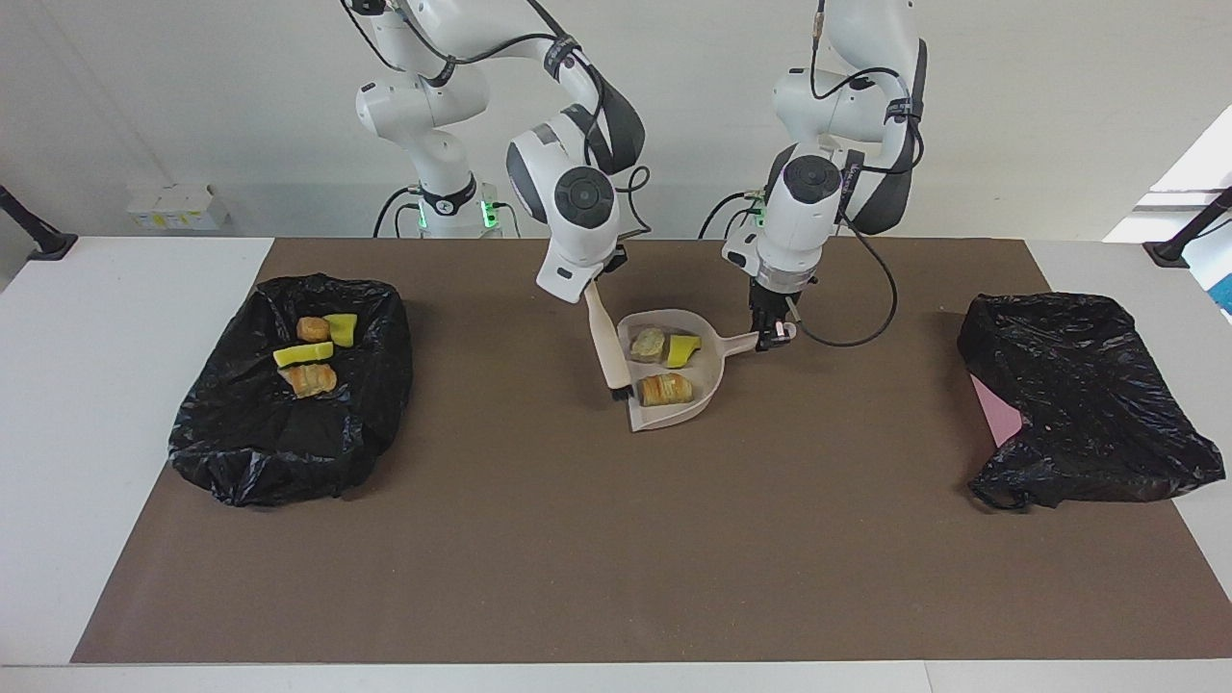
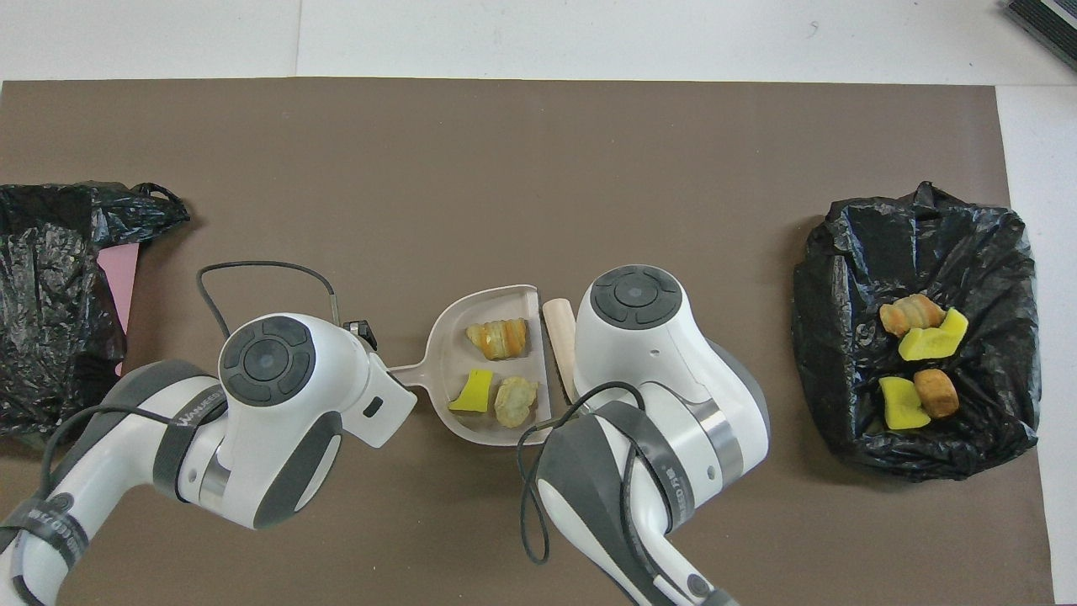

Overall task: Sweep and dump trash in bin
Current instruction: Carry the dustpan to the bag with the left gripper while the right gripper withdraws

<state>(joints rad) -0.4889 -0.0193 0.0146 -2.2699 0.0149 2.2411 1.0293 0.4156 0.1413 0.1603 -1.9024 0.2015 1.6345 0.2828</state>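
Hidden overhead under white wrist housings — both grippers. Cut by the edge: crumpled black bag (image 2: 50,295) over a pink bin (image 2: 114,282). Bristle end of pale wooden brush (image 1: 609,339) — too small to read.
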